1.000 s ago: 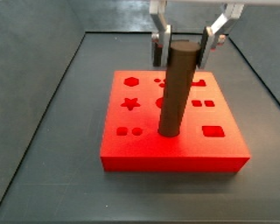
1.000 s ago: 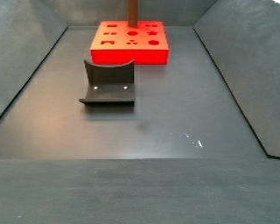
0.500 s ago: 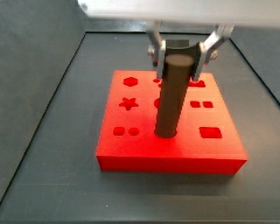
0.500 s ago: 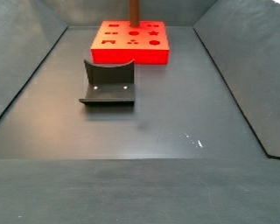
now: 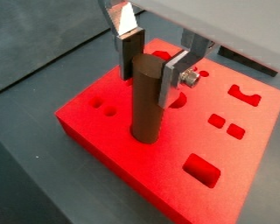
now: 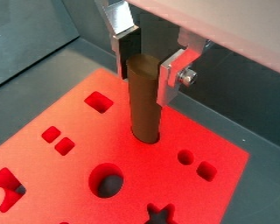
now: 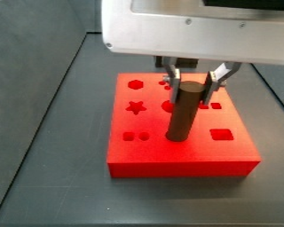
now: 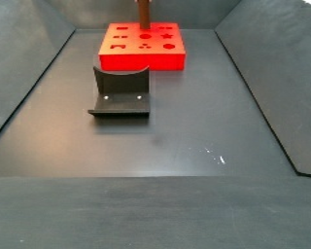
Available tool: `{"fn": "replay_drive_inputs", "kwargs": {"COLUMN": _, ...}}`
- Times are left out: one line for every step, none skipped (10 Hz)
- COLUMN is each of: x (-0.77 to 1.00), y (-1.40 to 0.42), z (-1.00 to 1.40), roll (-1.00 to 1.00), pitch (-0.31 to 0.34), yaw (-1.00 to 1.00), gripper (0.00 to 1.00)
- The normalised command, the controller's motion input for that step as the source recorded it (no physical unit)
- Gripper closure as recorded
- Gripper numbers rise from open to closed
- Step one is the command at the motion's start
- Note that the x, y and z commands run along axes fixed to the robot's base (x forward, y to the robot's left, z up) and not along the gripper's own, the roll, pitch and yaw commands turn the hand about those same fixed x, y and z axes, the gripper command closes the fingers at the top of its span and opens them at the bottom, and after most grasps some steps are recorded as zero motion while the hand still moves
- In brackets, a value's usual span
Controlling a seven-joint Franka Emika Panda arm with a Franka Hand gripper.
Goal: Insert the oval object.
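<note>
Oval object (image 5: 145,101) stands upright in the red block (image 5: 119,144), its lower end seated in the middle hole of the row along one edge of the block; also seen in a side view (image 7: 184,108). Pincer (image 6: 150,63) sits above the block at the peg's upper part, its silver fingers (image 5: 175,77) flanking the peg closely on both sides; actual pad contact cannot be told. Fixture (image 8: 120,92) rests on the dark worktop (image 8: 185,136), just beside the block and apart from it.
</note>
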Motion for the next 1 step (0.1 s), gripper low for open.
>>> {"fn": "replay_drive_inputs", "kwargs": {"x": 0.00, "y": 0.00, "z": 0.00, "roll": 0.00, "pitch": 0.000, "yaw": 0.00, "gripper": 1.00}}
